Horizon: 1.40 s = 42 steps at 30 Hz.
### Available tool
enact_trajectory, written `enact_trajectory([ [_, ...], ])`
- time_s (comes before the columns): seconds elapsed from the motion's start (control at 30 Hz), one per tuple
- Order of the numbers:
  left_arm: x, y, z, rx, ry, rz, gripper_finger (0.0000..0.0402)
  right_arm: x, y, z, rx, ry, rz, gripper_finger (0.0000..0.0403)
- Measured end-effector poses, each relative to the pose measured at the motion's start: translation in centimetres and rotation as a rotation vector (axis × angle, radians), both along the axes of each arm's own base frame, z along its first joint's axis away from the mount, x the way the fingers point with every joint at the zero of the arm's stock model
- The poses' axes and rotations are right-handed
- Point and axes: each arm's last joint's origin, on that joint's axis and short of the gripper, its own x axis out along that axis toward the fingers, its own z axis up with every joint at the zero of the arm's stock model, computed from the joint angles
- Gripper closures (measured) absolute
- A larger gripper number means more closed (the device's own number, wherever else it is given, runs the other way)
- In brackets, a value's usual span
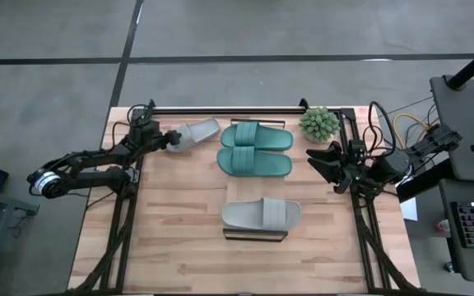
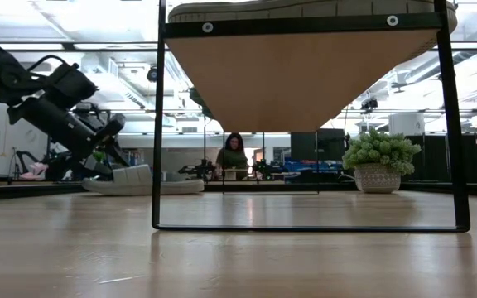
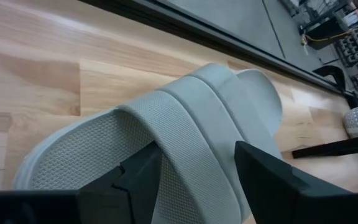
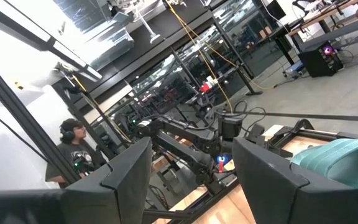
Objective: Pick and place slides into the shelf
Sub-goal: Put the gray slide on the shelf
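From above, the wooden counter is made of pale planks. The left pincer is at the far left part of it, open around the wide strap of a grey slide. That slide lies flat on the counter. Two teal slides lie side by side in the middle, touching each other. They look rubbery and smooth. Another grey slide sits on top of the small shelf, nearer the front edge. A round, bumpy green plant stands at the far right. The right pincer waits on the right side, near the plant, with its fingers spread apart and holding nothing.

From counter level, the shelf fills the middle. It has a flat light-wood board on top and thin dark metal legs. The sole of a grey slide peeks over the top of the board. The left arm slants down to the grey slide lying on the counter. The plant sits in a woven pot on the right. A person sits far back in the room.

From the left wrist, the dark fingers sit on either side of the grey slide's strap. The strap has a fine dotted, mesh-like feel.

From the right wrist, the two dark fingers stand apart with only air between them. The rounded end of a teal slide shows nearby.
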Motion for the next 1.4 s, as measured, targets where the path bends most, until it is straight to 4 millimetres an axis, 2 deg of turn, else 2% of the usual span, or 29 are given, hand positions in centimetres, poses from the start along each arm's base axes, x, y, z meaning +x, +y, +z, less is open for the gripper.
enact_trajectory([
  [0.17,0.0,-0.1,-0.1,-0.005,-0.003,0.003,0.0245,0.0,0.0,0.0,0.000,0.000,0.000,0.0188],
  [0.47,-0.1,0.0,-0.2,0.004,0.008,0.024,0.0379,0.0,0.0,0.0,0.000,0.000,0.000,0.0188],
  [0.53,-0.1,0.0,-0.2,0.006,0.010,0.029,0.0394,0.0,0.0,0.0,0.000,0.000,0.000,0.0188],
  [0.83,-0.1,0.0,-0.1,0.020,-0.007,0.023,0.0400,0.0,0.0,0.0,0.000,0.000,0.000,0.0188],
  [1.4,-0.5,-0.7,2.7,0.159,-0.149,0.017,0.0401,0.0,0.0,0.0,0.001,-0.001,0.001,0.0188],
])
